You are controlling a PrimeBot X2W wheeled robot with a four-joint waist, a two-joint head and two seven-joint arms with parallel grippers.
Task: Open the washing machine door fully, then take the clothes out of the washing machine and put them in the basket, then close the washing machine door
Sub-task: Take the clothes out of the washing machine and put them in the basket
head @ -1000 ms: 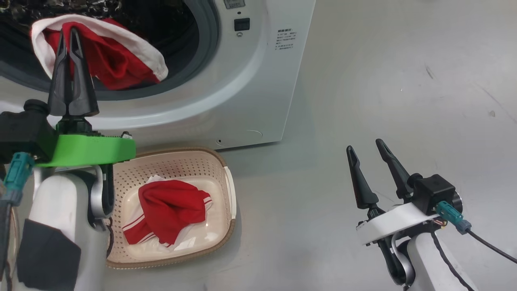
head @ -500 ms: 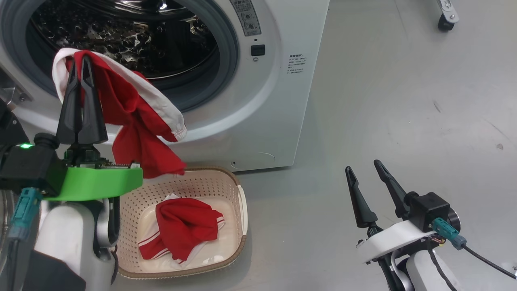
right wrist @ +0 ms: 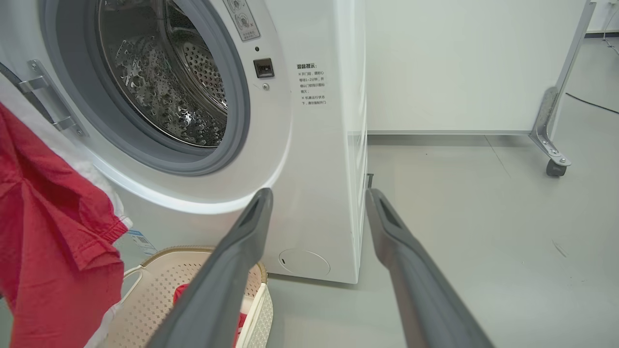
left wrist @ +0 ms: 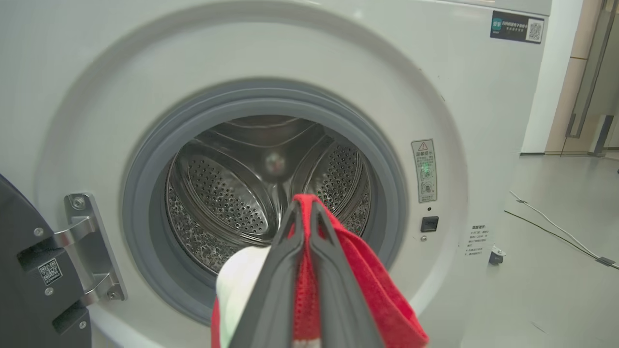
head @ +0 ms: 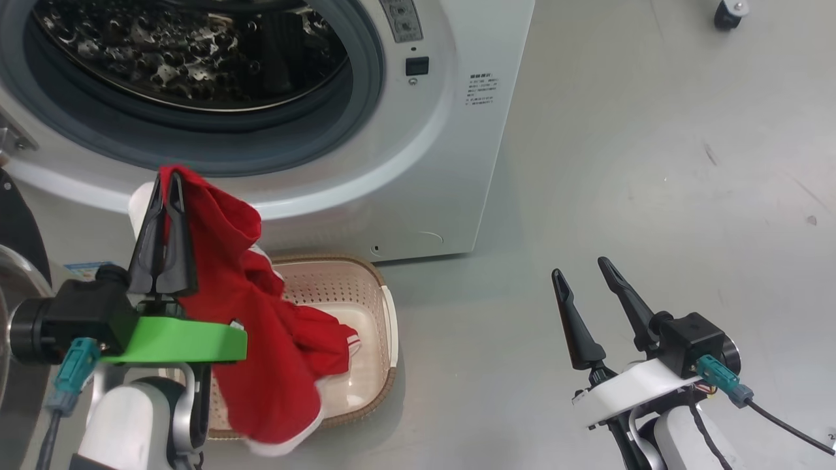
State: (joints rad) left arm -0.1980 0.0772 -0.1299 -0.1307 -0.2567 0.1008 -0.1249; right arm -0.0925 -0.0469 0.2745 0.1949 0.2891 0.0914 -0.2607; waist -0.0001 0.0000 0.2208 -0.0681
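Red garment (head: 261, 352) now out of drum (head: 189, 59), above basket (head: 373, 282), clenched in left gripper (head: 167, 177). Centre over basket before release. Right gripper (head: 578, 266) spread, empty.

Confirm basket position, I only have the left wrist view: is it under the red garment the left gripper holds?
Observer: Head view: the cream perforated plastic basket sits on the floor before the white front-loading washing machine; the held red garment hangs across its left side.
Operator: Anything in it?
Observer: One red garment with white stripes.
Operator: Right arm?
Observer: Right gripper open, empty, off to the right over the grey floor.
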